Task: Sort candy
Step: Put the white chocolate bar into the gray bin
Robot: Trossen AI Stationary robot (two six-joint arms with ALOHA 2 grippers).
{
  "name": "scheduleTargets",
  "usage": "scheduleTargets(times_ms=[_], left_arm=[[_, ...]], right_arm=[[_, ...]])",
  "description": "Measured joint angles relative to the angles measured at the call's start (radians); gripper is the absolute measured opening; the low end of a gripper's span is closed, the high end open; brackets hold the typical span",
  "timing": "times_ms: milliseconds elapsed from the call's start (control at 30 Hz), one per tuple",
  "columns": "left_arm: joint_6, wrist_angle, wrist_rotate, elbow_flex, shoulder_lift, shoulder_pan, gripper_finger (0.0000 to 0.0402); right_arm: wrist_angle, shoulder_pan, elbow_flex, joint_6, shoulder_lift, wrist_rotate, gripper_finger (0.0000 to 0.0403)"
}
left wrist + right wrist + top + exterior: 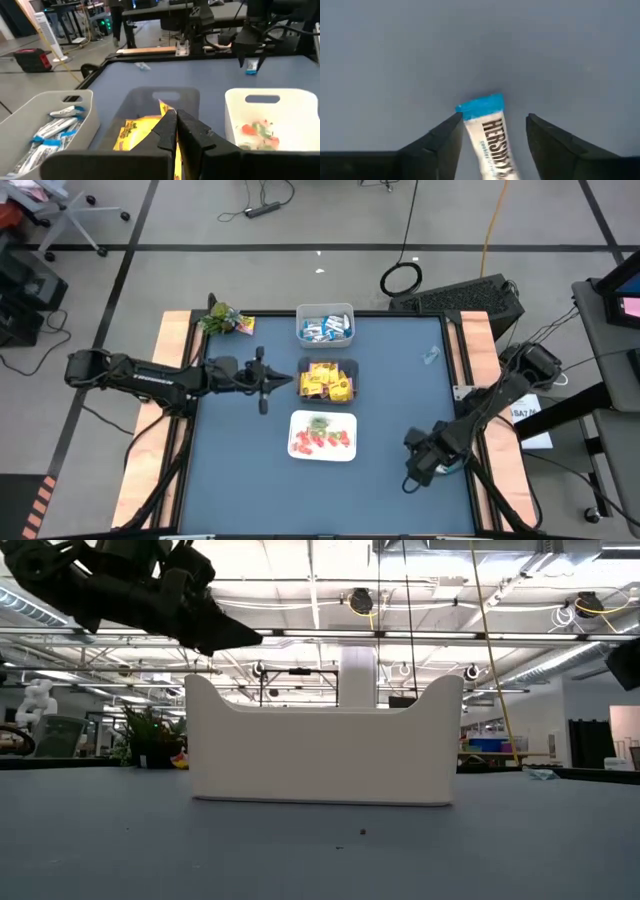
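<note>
Three bins stand in a row down the table's middle. The far pale bin (pixel 325 326) (pixel 47 132) holds blue-and-white bars. The middle dark bin (pixel 328 380) (pixel 165 95) holds yellow packets. The near white bin (pixel 323 436) (pixel 272 117) (pixel 325 745) holds red and green pieces. My left gripper (pixel 292 380) (pixel 175 127) hovers shut over the dark bin's left edge. My right gripper (pixel 418 470) (pixel 492 125) points down near the table's near right part. It is open, and a blue-and-white bar (pixel 487 130) (pixel 251 67) lies on the table between its fingers. My left gripper holds nothing between its two shut fingers. A yellow packet's corner with a red mark (pixel 163 106) shows behind the fingertips, and a thin yellow strip shows between them. The fingers come level from the table's left, with the yellow packets lying in the dark bin.
A green leafy object (pixel 222 318) (pixel 150 745) sits at the table's far left corner. A small clear wrapper (pixel 430 355) (pixel 142 66) lies toward the far right. Wooden side rails (pixel 170 380) border the blue mat. Bare mat stretches between the bins and my right arm.
</note>
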State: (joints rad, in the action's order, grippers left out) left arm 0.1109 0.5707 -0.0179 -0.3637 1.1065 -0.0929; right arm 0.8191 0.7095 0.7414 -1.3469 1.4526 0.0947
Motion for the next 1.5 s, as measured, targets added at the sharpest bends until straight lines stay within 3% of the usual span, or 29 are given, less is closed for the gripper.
scheduleTargets(times_ms=[200, 433, 633, 833, 1000, 1200, 1500], left_arm=[[0.000, -0.003, -0.017, 0.014, 0.000, 0.000, 0.0019], [0.000, -0.013, -0.025, 0.014, 0.000, 0.000, 0.0019], [0.000, 0.009, -0.111, 0.077, 0.000, -0.001, 0.0019], [-0.027, 0.145, -0.133, 0.176, -0.008, -0.001, 0.0019], [-0.051, 0.165, -0.144, 0.204, -0.037, -0.001, 0.0019], [-0.053, 0.194, -0.145, 0.244, -0.062, -0.001, 0.0019], [-0.053, 0.208, -0.147, 0.267, -0.062, -0.001, 0.0019]], right_arm=[[-0.036, 0.031, 0.000, 0.003, 0.076, 0.087, 0.0221], [-0.034, 0.040, 0.002, 0.039, 0.086, 0.085, 0.0212], [-0.024, 0.040, 0.002, 0.100, 0.086, 0.085, 0.0153], [-0.018, 0.028, 0.004, 0.148, 0.086, 0.098, 0.0075], [0.021, -0.013, 0.040, 0.203, 0.072, 0.091, 0.0060], [0.020, -0.115, 0.074, 0.297, 0.002, -0.069, 0.0055], [-0.051, -0.367, 0.164, 0.679, -0.043, -0.395, 0.0018]])
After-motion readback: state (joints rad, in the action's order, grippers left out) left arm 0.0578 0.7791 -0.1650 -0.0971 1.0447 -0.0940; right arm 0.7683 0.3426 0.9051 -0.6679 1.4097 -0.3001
